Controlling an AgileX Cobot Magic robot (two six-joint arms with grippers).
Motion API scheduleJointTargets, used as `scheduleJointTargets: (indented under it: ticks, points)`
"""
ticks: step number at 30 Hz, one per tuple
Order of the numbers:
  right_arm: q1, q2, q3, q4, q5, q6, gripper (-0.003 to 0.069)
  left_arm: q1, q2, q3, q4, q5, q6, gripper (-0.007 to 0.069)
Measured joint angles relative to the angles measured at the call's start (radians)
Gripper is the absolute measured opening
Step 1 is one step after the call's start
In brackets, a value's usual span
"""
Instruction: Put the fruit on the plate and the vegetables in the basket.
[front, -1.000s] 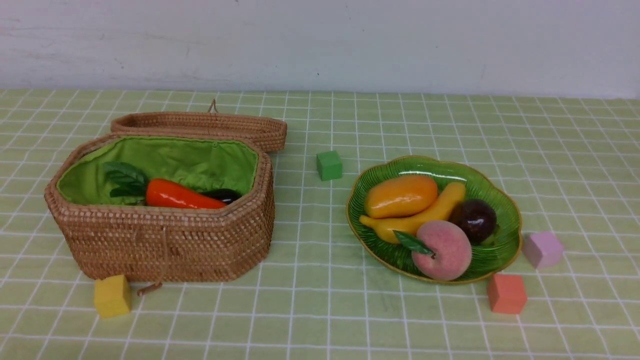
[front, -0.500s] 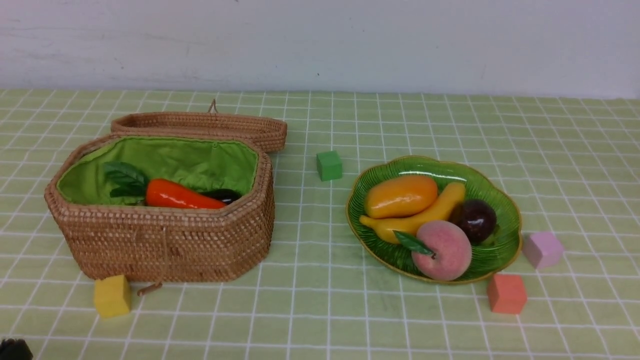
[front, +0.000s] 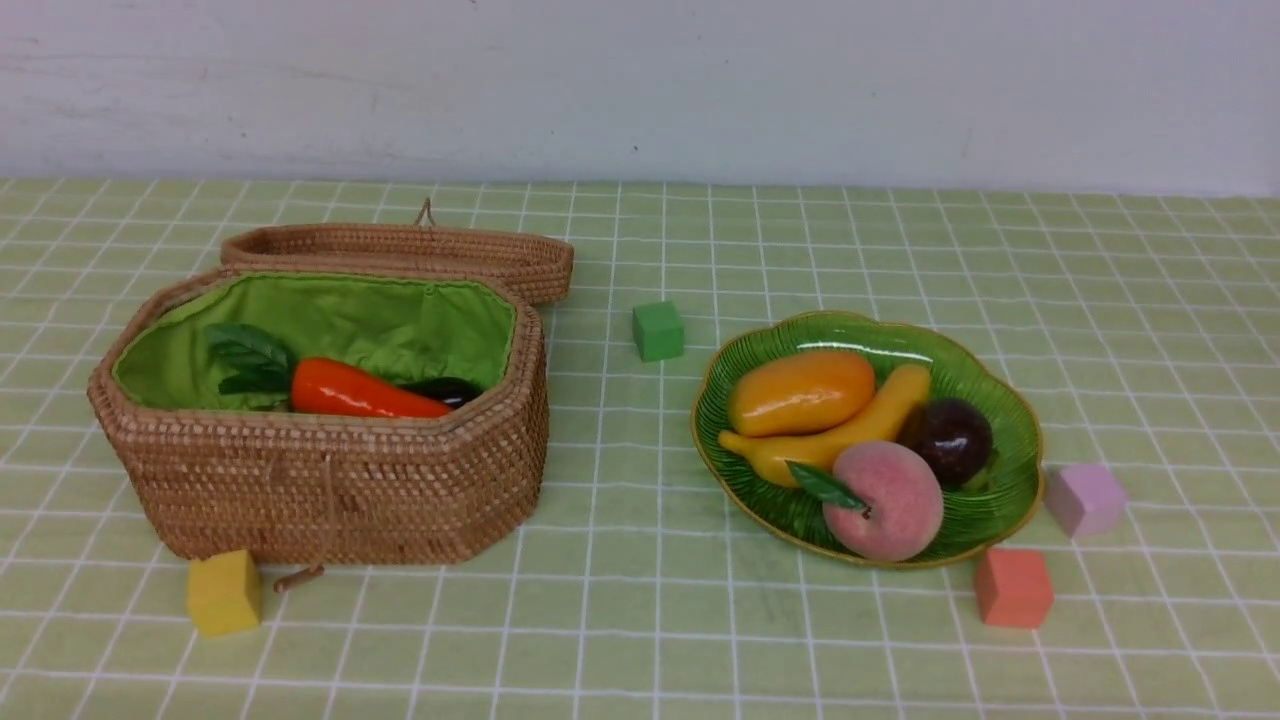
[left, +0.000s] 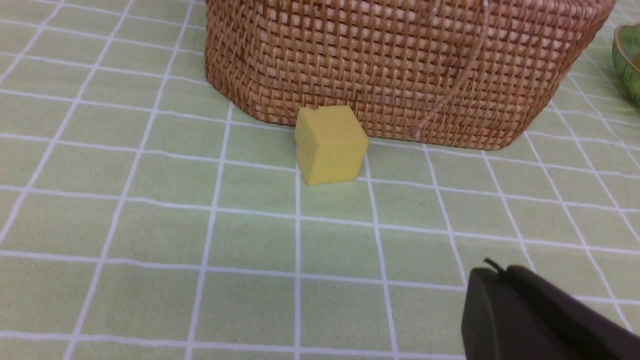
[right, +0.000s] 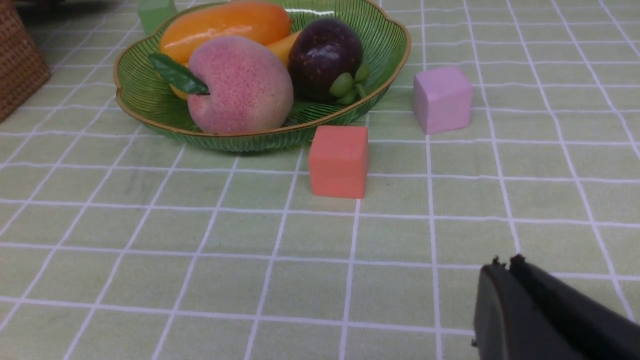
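Though sorting looks finished, left claw (left: 492, 272) closed, empty, near yellow cube (left: 330, 144). Basket (front: 330, 480) holds carrot (front: 360, 395), eggplant (front: 445, 390); gourd unseen. Plate (front: 1010, 420) carries all fruit; peach (front: 890, 500) at rim could roll if nudged. Right claw (right: 507, 267) closed, empty.

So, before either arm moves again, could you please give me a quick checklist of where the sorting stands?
1. Four fruits on the plate: mango, banana, peach, mangosteen: ok.
2. Carrot in the basket: ok.
3. Eggplant in the basket: ok.
4. Bitter gourd in the basket: cannot tell, hidden.
5. Left gripper shut, empty: ok.
6. Right gripper shut, empty: ok.
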Motion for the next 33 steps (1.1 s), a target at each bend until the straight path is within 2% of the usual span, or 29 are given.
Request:
scheduleJointTargets:
  ticks: [33]
  points:
    - [0.000, 0.000, 0.000, 0.000, 0.000, 0.001, 0.0037, 0.000, 0.000, 0.000, 0.002, 0.000, 0.000, -0.0012]
